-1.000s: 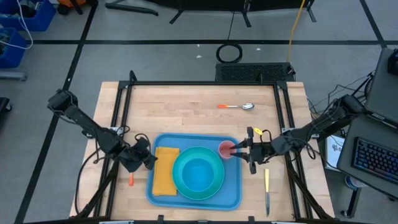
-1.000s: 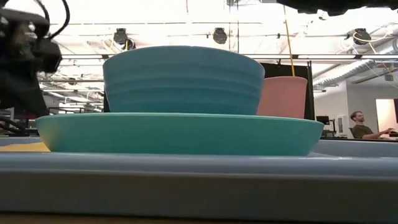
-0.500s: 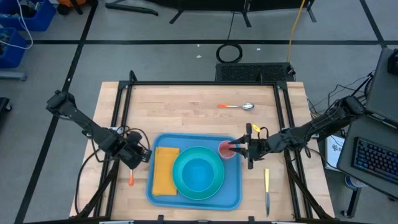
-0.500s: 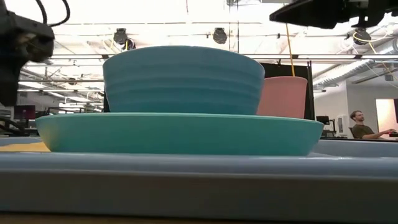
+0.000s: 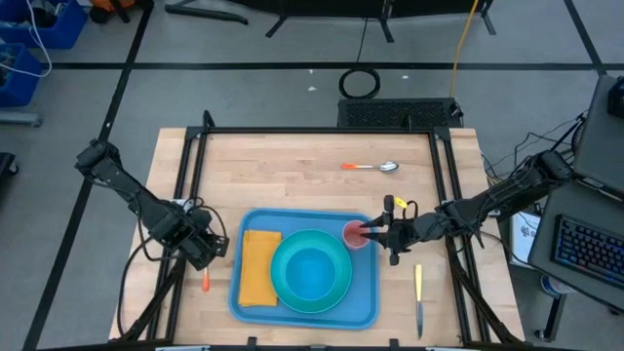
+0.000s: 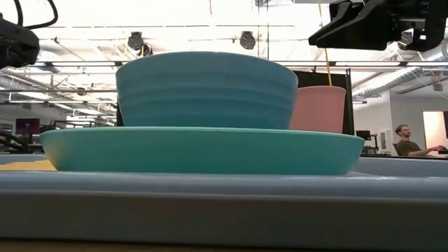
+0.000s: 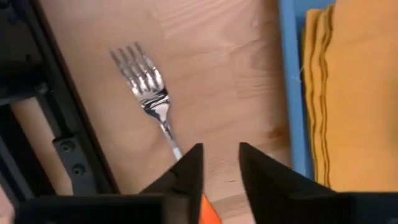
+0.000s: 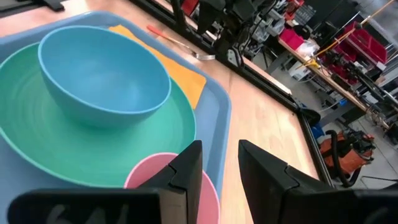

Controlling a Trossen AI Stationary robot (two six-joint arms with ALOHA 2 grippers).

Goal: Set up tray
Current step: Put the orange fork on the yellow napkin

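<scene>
The blue tray (image 5: 369, 292) lies at the table's near middle. On it are an orange napkin (image 5: 257, 266), a turquoise plate (image 5: 292, 292) with a blue bowl (image 5: 314, 270) on it, and a pink cup (image 5: 355, 235) upright at the far right corner. A fork (image 7: 149, 93) with an orange handle (image 5: 206, 283) lies flat on the wood left of the tray. My left gripper (image 7: 219, 163) points down above the fork's handle, open. My right gripper (image 8: 219, 163) hangs open just above the cup's right rim (image 8: 163, 174); in the low view it (image 6: 371, 24) stays clear of the cup (image 6: 318, 108).
A spoon (image 5: 372, 167) lies at the table's far middle. A knife with a yellow handle (image 5: 418, 292) lies right of the tray near the front. Black frame rails (image 5: 185, 195) run along the table's sides. A person (image 6: 406, 140) sits far off in the room.
My left gripper has drawn away from the napkin's left edge toward the table's left, risen and turned its fingers down over the fork. My right gripper has tipped downward above the pink cup. The dishes and the napkin have kept still.
</scene>
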